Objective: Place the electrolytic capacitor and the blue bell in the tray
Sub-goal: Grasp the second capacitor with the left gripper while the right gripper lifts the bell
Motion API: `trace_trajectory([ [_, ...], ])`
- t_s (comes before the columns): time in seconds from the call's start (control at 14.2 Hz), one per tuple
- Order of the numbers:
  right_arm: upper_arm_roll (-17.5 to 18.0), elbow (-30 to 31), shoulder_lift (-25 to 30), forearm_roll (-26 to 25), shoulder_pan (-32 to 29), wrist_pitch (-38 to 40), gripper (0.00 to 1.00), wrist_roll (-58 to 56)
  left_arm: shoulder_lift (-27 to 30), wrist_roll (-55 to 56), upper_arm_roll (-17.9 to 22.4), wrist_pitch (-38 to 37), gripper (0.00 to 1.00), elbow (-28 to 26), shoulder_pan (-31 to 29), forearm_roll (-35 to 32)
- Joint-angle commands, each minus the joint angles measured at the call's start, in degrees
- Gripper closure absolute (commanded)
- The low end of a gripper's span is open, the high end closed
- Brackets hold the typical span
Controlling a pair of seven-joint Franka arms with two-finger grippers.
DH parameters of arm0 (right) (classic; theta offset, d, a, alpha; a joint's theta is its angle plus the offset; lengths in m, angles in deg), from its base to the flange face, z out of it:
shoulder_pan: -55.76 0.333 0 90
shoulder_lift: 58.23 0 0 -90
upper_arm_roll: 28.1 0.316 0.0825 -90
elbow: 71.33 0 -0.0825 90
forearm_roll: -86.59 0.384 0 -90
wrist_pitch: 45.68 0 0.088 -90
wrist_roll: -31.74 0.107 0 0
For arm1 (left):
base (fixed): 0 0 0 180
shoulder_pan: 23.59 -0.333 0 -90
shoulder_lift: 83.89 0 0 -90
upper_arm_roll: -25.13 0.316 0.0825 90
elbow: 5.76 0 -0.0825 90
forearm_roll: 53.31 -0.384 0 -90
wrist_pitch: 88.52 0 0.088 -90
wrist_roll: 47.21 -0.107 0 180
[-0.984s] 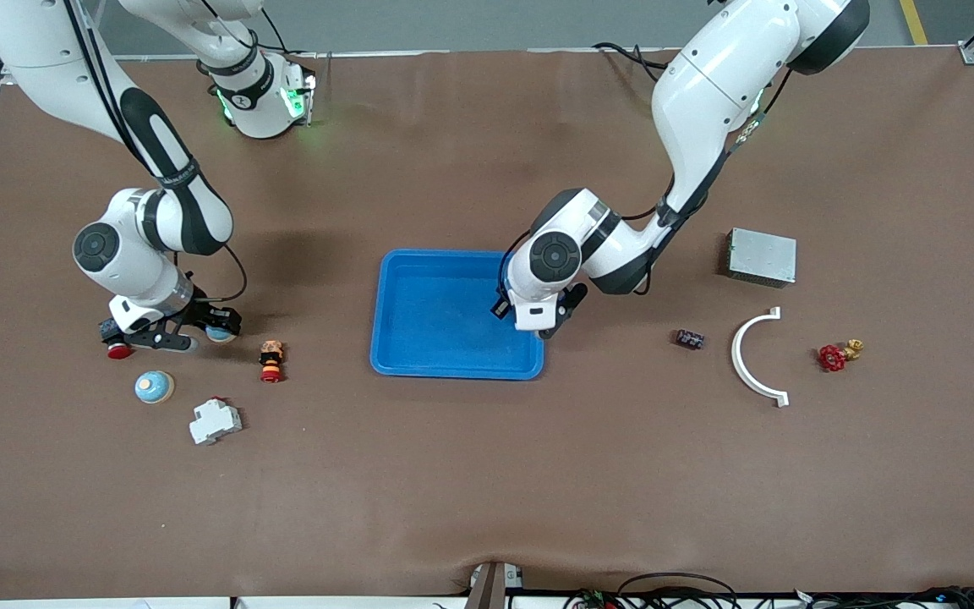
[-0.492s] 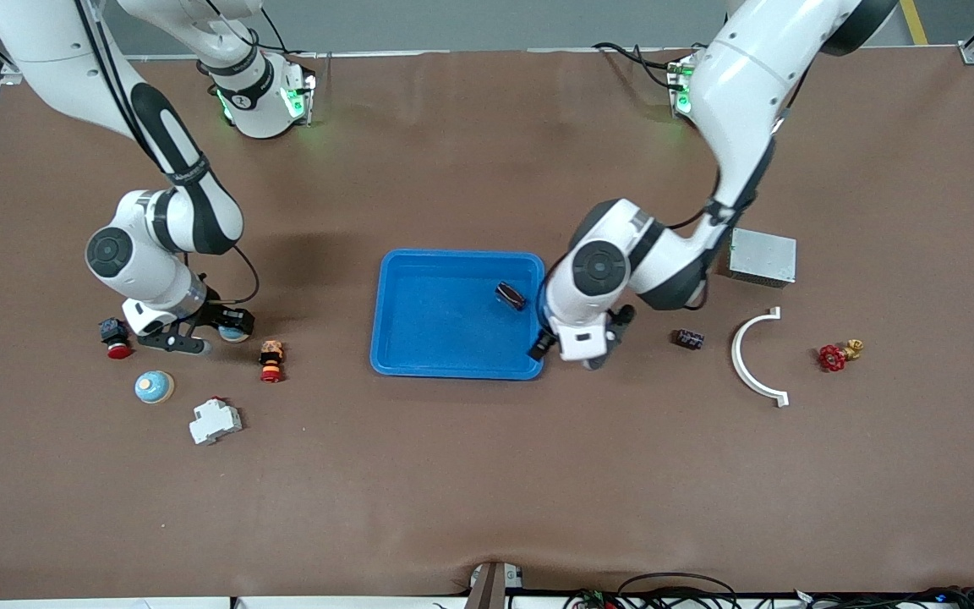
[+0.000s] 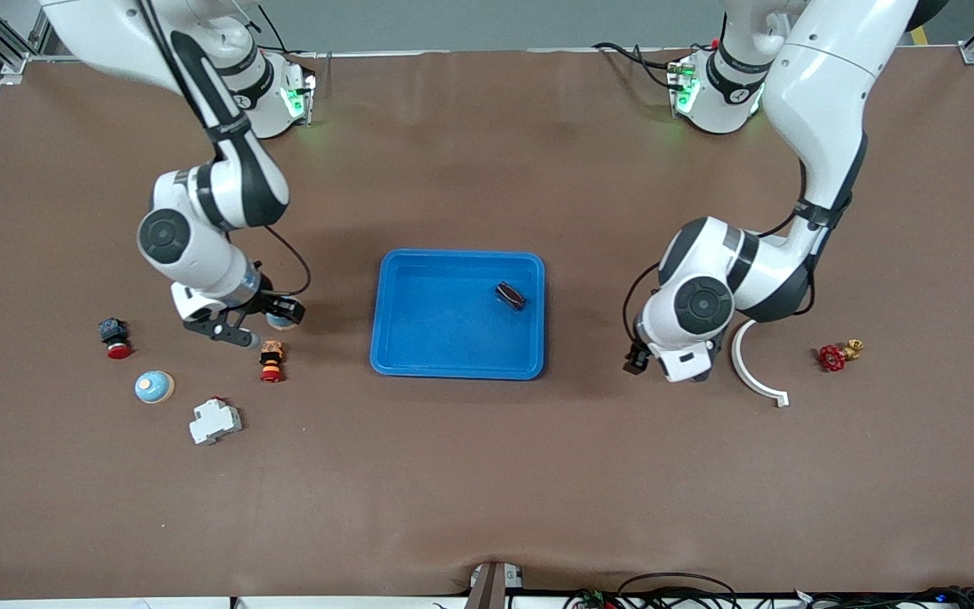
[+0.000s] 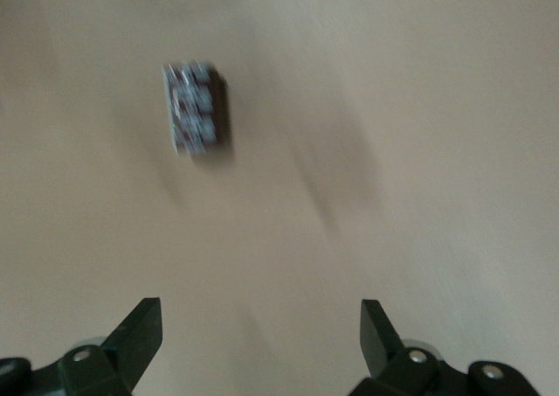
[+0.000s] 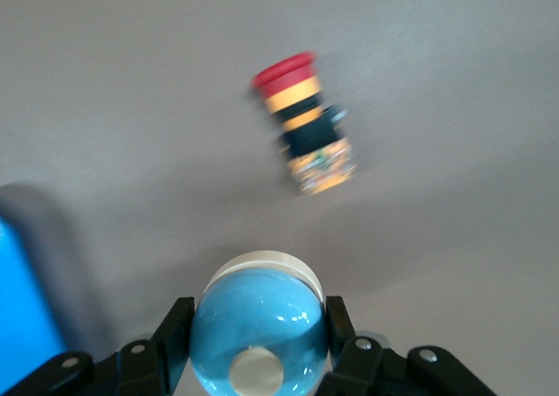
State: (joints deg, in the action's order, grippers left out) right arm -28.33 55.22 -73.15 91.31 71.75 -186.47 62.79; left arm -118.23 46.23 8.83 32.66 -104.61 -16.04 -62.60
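Between the right gripper's point(image 5: 258, 348) pinching fingers sits a glossy round blue bell point(image 5: 256, 330); left gripper point(image 4: 260, 335) spread.

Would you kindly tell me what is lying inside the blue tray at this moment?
Inside the blue tray lies one small dark electrolytic capacitor, near the corner toward the left arm's end, farther from the front camera. The rest of its floor shows bare; nothing covers it.
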Motion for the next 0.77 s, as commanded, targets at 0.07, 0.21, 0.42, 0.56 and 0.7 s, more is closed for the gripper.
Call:
trace_trajectory([
  [0.07, -0.5, -1.0, 1.2, 0.7, 7.5, 0.7, 1.00, 12.6, -0.9, 0.3, -0.3, 1.5, 0.00, -2.2, -3.8, -6.3],
  [0.21, -0.5, -2.2, 0.9, 0.7, 10.6, 1.2, 1.00, 18.0, -1.8, 0.3, -0.3, 2.7, 0.00, -2.5, -3.9, -8.8],
  [0.42, -0.6, -4.3, 0.5, 0.7, 14.4, 3.5, 1.00, 24.8, -2.3, -1.3, -0.3, 2.5, 0.00, -4.2, -3.9, -10.2],
  [0.56, -0.6, -4.9, 0.0, 0.7, 17.2, 3.9, 1.00, 29.8, -2.2, -1.8, -0.2, 2.5, 0.00, -5.2, -4.2, -11.4],
  [0.7, -0.6, -5.0, -1.2, 0.7, 19.6, 3.6, 1.00, 33.9, -2.1, -1.7, -0.3, 2.5, 0.02, -5.1, -5.2, -12.0],
])
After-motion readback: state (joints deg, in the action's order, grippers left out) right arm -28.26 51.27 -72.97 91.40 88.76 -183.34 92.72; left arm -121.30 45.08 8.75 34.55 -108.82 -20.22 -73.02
